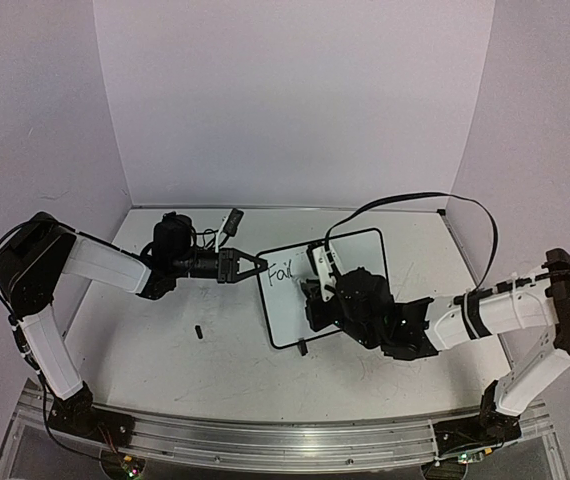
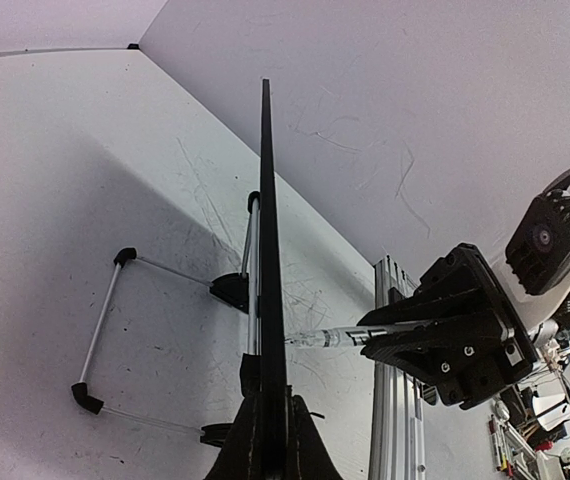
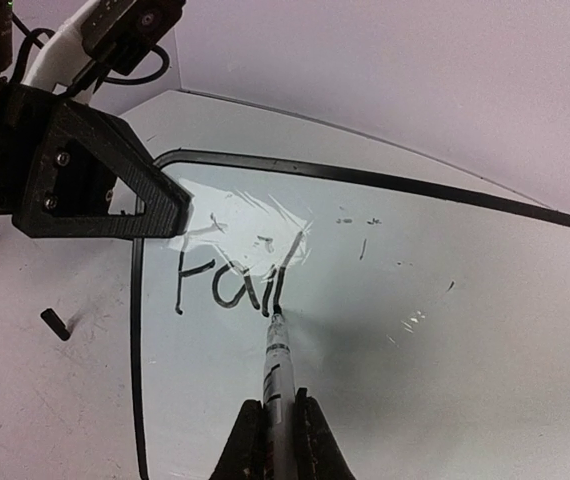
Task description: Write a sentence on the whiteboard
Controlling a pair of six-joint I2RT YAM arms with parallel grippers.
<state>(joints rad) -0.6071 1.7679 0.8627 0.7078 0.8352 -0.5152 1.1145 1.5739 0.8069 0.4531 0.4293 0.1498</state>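
The whiteboard point(image 1: 360, 255) stands tilted at mid-table, black-framed. My left gripper point(image 1: 255, 263) is shut on its left frame edge; in the left wrist view the board point(image 2: 267, 220) runs edge-on up from the clamped jaws point(image 2: 270, 405). My right gripper point(image 1: 315, 290) is over the board and shut on a marker point(image 3: 277, 375), held between the fingers point(image 3: 276, 410). The marker tip touches the board at the end of the sentence point(image 3: 230, 275), which reads "Fai" plus one more upright stroke. The same writing point(image 1: 281, 270) shows from above. The marker point(image 2: 335, 338) meets the board's face.
A small black cap point(image 1: 198, 331) lies on the grey table left of the board, also the cap point(image 3: 53, 322) in the right wrist view. The board's wire stand point(image 2: 100, 340) juts out behind it. A black cable point(image 1: 415, 198) loops over the back right. White walls enclose three sides.
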